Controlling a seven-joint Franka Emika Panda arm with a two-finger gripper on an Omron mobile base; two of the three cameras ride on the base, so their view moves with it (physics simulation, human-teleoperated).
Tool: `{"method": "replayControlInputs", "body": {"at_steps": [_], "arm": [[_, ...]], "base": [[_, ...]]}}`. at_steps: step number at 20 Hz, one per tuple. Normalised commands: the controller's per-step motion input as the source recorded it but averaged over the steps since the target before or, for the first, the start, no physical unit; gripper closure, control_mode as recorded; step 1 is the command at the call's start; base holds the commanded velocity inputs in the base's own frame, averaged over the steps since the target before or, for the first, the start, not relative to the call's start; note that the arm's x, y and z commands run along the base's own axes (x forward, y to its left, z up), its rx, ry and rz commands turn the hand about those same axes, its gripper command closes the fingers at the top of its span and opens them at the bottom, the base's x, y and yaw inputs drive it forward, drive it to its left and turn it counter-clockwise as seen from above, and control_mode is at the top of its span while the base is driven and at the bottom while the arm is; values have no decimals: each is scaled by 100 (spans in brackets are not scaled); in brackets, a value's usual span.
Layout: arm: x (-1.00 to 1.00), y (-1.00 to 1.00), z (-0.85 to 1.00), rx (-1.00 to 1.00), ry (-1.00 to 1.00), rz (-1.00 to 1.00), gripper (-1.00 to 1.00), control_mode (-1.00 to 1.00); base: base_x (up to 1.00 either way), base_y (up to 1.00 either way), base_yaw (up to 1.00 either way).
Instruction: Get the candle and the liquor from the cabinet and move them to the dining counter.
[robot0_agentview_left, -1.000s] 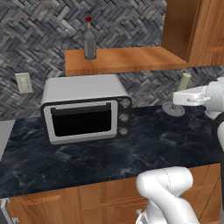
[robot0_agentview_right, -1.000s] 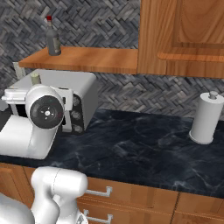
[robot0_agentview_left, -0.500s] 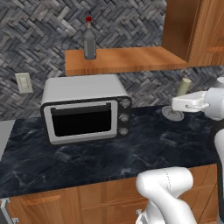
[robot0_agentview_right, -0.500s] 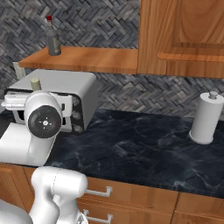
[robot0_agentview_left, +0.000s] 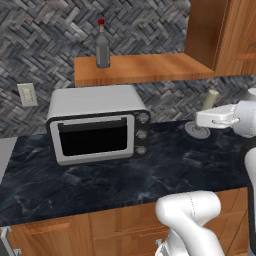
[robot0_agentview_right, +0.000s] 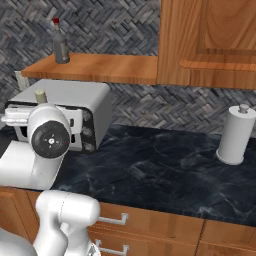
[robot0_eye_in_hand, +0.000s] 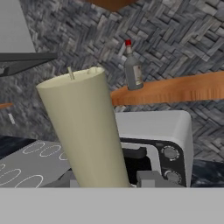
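One gripper (robot0_agentview_left: 216, 119) level, gripping candle (robot0_agentview_left: 210, 99) upright

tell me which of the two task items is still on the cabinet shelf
The liquor, the red-capped grey bottle, stands on the shelf; the candle is in the gripper.

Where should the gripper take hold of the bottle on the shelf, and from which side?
Grip the bottle around its broad body, coming level from the shelf's open front. It stands upright near the left end with the wall close behind, and the narrow neck gives less hold. The gripper holds the candle now.
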Motion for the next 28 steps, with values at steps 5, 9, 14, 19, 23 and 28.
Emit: {"method": "replayControlInputs", "body": {"at_steps": [5, 9, 14, 19, 23, 28], "arm": [[-32, 0, 0, 0, 0, 0, 100, -100], [-63, 1, 0, 0, 0, 0, 100, -100], [-29, 1, 0, 0, 0, 0, 100, -100], [0, 0, 0, 0, 0, 0, 100, -100], [0, 0, 0, 0, 0, 0, 100, -100], [0, 0, 0, 0, 0, 0, 100, -100]], "base": [[0, 0, 0], [0, 0, 0], [0, 0, 0], [0, 0, 0], [0, 0, 0], [0, 0, 0]]}}
